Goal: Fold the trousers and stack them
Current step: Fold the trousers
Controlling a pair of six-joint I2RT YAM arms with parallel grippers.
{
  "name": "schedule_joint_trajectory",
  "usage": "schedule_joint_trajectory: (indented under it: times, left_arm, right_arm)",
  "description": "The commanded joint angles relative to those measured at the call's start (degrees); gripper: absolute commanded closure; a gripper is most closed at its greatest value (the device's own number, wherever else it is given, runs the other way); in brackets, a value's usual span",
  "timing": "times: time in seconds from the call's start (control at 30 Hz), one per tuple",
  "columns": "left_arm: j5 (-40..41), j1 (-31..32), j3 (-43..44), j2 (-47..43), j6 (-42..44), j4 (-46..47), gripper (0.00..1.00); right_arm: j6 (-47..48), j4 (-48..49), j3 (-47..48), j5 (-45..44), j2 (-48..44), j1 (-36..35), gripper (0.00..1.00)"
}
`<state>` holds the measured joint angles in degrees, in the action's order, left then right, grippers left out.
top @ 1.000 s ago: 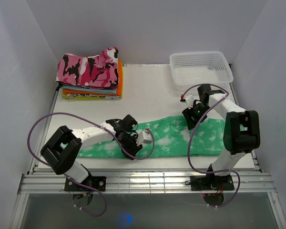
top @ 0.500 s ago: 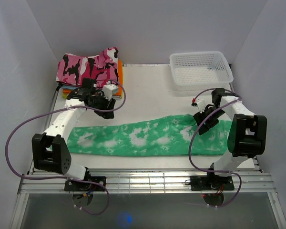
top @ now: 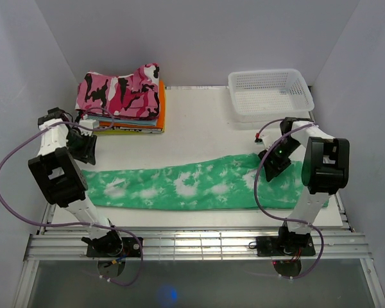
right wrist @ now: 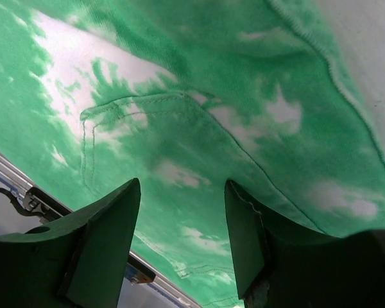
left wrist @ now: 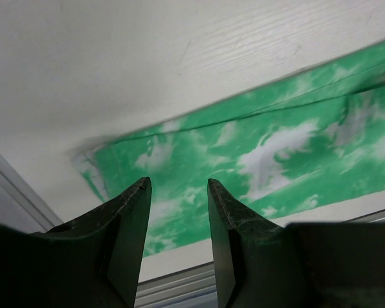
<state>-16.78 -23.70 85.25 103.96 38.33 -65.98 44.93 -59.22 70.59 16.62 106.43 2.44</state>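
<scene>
Lying flat along the near side of the desk [top: 199, 131], the trousers [top: 192, 186] ran left to right. Left pincer [left wrist: 178, 186] hung open, empty, over their left end; right pincer [right wrist: 183, 186] gaped over the right end, seemingly not touching.

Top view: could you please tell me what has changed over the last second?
The left gripper swung from the middle of the trousers to their left end, jaws open and empty. The right gripper shifted slightly right, open. The trousers lie flat as before; clothes stack and basket stayed put.
</scene>
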Motion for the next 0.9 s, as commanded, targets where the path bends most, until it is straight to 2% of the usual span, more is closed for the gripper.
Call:
schedule_joint_trajectory:
  times: [0.0, 0.27, 0.47, 0.87]
  left_arm:
    - [2.80, -2.39, 0.01, -1.48, 7.46, -1.80, 0.50]
    - [1.66, -8.81, -1.06, 2.73, 10.89, 2.42, 0.52]
    - [-1.06, -9.34, 1.58, 6.68, 12.12, 3.83, 0.54]
    - [-4.14, -9.34, 6.68, 13.90, 8.87, 5.77, 0.60]
  right_arm:
    - [-0.45, -2.39, 4.47, -0.10, 2.11, -0.15, 0.39]
    - [-2.39, -4.59, 9.22, -2.03, 4.93, -0.24, 0.39]
    - [-3.44, -4.76, 10.27, -3.70, 6.07, -0.50, 0.39]
    - [-4.23, -5.11, 11.50, -4.32, 7.30, -0.94, 0.39]
